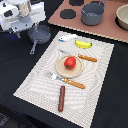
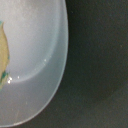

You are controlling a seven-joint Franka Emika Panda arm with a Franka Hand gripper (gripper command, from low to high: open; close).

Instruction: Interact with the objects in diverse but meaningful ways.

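Beige woven mat (image 1: 75,87) lies on the dark surface (image 1: 112,95) and carries most of the toys. At its centre a tan plate (image 1: 59,67) holds the tomato (image 1: 70,62). A wooden-handled knife (image 1: 84,57) lies just beside the plate on the far side and a wooden-handled fork (image 1: 67,80) just beside it on the near side. The banana (image 1: 83,44) sits near the mat's far edge, with the fish (image 1: 67,37) just beside it toward the exterior view's left. The sausage (image 1: 61,98) lies lengthwise near the mat's near edge, well apart from the plate. The pan (image 1: 38,34) rests off the mat at the exterior view's left, handle toward the camera. The white arm (image 1: 17,15) hangs just beside the pan; the jaws stand open. The wrist view shows only a pale grey rim (image 2: 47,65) against the dark surface, with a yellowish item (image 2: 3,52) at the frame edge, too blurred to identify. Behind the mat, a brown board (image 1: 107,27) carries a grey pot (image 1: 92,14), black discs (image 1: 67,13) and a bowl (image 1: 123,17).
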